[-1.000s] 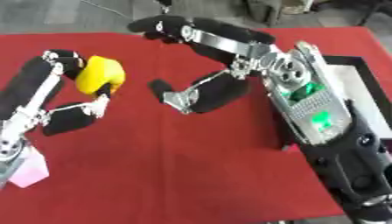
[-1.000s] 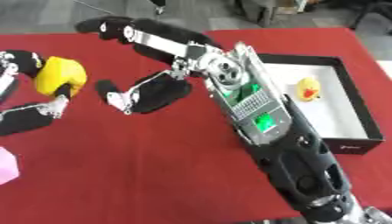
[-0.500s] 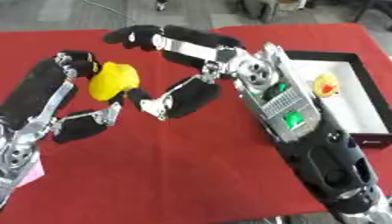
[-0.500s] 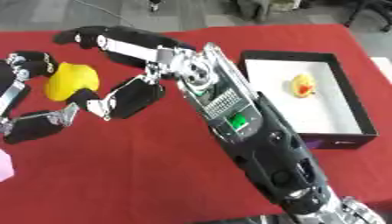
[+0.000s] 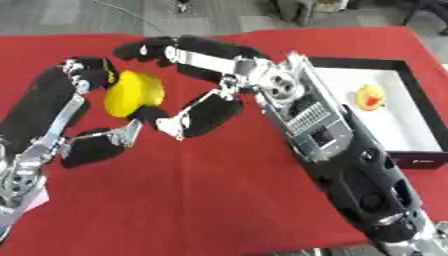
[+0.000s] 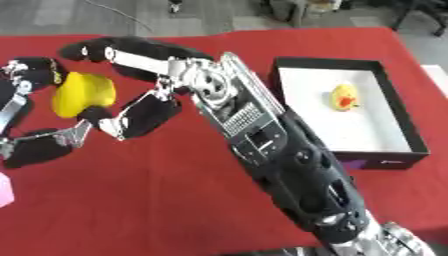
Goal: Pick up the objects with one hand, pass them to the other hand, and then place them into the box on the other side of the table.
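Note:
A yellow rounded object (image 5: 133,94) is held above the red cloth by my left hand (image 5: 51,102), whose fingers curl over its top left while the thumb lies below. My right hand (image 5: 229,75) reaches in from the right. Its straight fingers (image 5: 188,47) spread over the object's top, and its thumb (image 5: 197,116) meets the object's lower right side. The black box (image 6: 409,145) with a white floor stands at the right edge of the table and holds a small yellow duck (image 6: 343,96).
A pink thing (image 6: 3,192) shows at the lower left edge. The red cloth (image 5: 201,200) covers the table. My right forearm (image 6: 280,155) crosses the middle of the views between the hands and the box.
My right hand has moved left until its fingers and thumb bracket the yellow object. My left hand has kept hold of it and brought it slightly toward the middle.

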Action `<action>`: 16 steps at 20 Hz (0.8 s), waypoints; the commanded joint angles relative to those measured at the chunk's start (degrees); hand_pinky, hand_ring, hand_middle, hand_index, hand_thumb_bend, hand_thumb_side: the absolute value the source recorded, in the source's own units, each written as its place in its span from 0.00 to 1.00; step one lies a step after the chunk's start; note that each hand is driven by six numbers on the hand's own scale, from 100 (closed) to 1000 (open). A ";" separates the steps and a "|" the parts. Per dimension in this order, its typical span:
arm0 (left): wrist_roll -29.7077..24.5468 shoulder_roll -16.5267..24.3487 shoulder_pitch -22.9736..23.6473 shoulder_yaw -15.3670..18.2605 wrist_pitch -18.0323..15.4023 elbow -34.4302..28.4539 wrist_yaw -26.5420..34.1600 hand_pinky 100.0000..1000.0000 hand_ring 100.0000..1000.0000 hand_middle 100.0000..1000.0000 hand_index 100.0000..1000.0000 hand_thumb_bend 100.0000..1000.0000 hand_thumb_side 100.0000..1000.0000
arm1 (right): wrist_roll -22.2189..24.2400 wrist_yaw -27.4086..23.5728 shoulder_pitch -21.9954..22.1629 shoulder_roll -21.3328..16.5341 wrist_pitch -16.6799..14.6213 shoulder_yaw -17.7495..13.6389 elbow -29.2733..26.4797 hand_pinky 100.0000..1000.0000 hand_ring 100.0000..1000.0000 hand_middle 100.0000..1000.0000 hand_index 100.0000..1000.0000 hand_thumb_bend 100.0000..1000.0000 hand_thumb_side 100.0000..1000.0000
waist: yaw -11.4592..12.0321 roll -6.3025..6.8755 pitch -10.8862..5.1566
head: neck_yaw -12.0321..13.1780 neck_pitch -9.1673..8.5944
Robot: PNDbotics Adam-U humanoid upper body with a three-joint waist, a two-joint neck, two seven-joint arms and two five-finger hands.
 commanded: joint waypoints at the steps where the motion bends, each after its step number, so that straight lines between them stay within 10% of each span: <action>1: 0.74 0.58 -0.84 0.22 -1.31 -0.87 -0.64 0.57 0.46 0.44 0.51 0.00 0.27 | 0.70 1.38 -1.14 -0.05 0.32 -0.24 -0.19 0.96 1.00 0.93 0.97 0.00 0.05 | -0.05 0.22 -1.41 | 0.09 0.20; 11: 2.26 0.40 -0.71 -0.20 -3.98 -0.48 -1.55 0.58 0.47 0.44 0.52 0.00 0.27 | -2.43 0.82 -0.95 0.23 3.37 -0.42 0.01 0.90 1.00 0.69 0.74 0.00 0.16 | -0.17 0.26 -1.43 | 0.01 0.15; 16: 2.78 0.26 -0.67 -0.26 -5.00 -0.09 -1.57 0.58 0.48 0.46 0.56 0.00 0.20 | -4.85 -0.78 -0.86 0.22 4.53 -0.20 0.12 0.87 1.00 0.56 0.61 0.00 0.05 | -0.19 0.26 -1.47 | -0.01 0.21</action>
